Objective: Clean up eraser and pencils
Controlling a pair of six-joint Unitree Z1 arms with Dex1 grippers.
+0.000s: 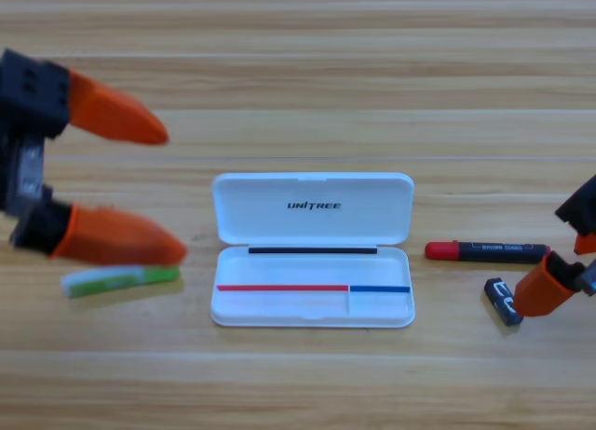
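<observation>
High view: a white case [313, 262] is seen lying open in the middle of the table [298, 48], its tray not yet holding any of the task's things. The green stick [119, 280] is found on the left, well apart from the case, with the left gripper [172, 193] held high above it, its fingers [116, 118] spread wide and nothing held between them. The marker [487, 252] is laid just beside the case's right edge, and the eraser [503, 301] is placed below it, seen next to one orange finger of the right gripper [549, 288] at the picture's edge, though whether the two are touching cannot be told; both fingers are partly seen, and they are spread wide.

All three things are judged light and stiff. Both sticks are probably smooth and round, so rolling is to be expected; each is best taken across the barrel near its middle. The eraser is short and blocky, likely grippy, and is best pinched across its narrow sides, though it may be nudged aside easily.
</observation>
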